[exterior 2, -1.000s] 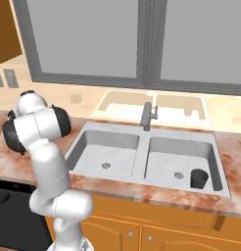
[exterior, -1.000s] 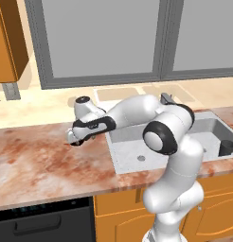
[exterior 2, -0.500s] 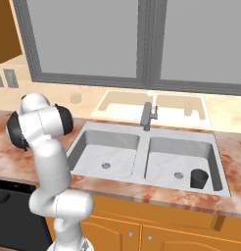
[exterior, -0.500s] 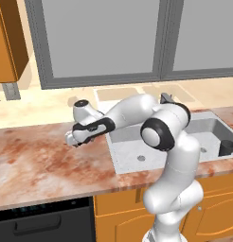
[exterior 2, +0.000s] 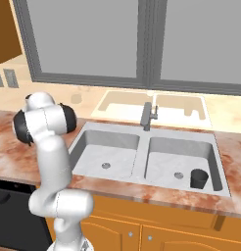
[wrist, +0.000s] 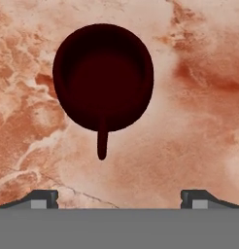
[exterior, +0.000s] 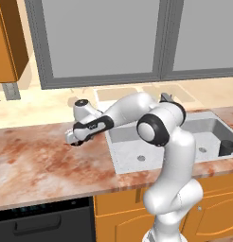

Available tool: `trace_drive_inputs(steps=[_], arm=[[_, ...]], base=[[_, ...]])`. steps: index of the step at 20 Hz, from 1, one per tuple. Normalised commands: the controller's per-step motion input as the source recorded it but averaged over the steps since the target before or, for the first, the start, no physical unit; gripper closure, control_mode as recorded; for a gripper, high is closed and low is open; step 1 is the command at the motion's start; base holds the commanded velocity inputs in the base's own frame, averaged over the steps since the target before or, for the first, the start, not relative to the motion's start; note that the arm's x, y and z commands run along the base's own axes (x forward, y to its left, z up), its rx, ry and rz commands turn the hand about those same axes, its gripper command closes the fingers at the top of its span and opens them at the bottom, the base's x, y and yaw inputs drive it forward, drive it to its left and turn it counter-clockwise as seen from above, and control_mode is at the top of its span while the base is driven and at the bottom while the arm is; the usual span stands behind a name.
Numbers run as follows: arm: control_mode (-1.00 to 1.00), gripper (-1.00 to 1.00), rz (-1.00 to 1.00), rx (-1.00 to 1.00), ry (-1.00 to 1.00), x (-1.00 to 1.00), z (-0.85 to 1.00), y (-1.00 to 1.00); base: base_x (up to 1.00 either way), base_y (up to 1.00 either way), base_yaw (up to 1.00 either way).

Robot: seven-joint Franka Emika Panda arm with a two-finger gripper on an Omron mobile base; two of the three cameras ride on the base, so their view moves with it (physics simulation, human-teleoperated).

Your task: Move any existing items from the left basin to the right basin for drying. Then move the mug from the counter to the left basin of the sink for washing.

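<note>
The dark maroon mug [wrist: 103, 78] stands upright on the marbled counter [wrist: 189, 121], seen from straight above, its near-black inside facing me and its thin handle pointing toward my fingers. My gripper [wrist: 119, 199] hangs open above it, the fingertips [wrist: 43, 198] spread wider than the mug and apart from it. In the left base view the gripper [exterior: 73, 140] is low over the counter [exterior: 38, 160], just left of the sink. The left basin [exterior 2: 108, 152] shows its bare floor and drain. The right basin [exterior 2: 176, 159] holds a dark grey-black cup [exterior 2: 199, 178].
The grey faucet [exterior 2: 148, 115] rises behind the divider between the basins. My arm stretches from the base across the sink's left rim [exterior: 111, 142]. Windows and a pale ledge run along the back wall. A dark appliance front [exterior: 42, 222] sits under the counter.
The hand has shifted slightly left and down over the counter. The cup in the right basin has not moved.
</note>
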Motion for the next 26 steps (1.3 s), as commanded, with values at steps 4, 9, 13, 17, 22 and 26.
trace_drive_inputs(steps=[4, 9, 13, 17, 22, 26], arm=[[-1.0, -1.0, 0.0, 0.0, 0.0, 0.16, -0.06, 0.06], [-1.0, -1.0, 0.0, 0.0, 0.02, 0.1, -0.21, 0.13], [-1.0, -1.0, 0.0, 0.0, 0.02, 0.11, -0.23, 0.13], [-1.0, -1.0, 0.0, 0.0, 0.0, 0.13, -0.16, 0.08], [-1.0, -1.0, 0.0, 0.0, 0.0, 0.14, -0.11, 0.03], [-1.0, -1.0, 0.0, 0.0, 0.0, 0.14, -0.11, 0.02]], base=[[0.0, 0.0, 0.0], [0.0, 0.0, 0.0], [0.0, 0.0, 0.0], [0.0, 0.0, 0.0], [0.0, 0.0, 0.0], [0.0, 0.0, 0.0]])
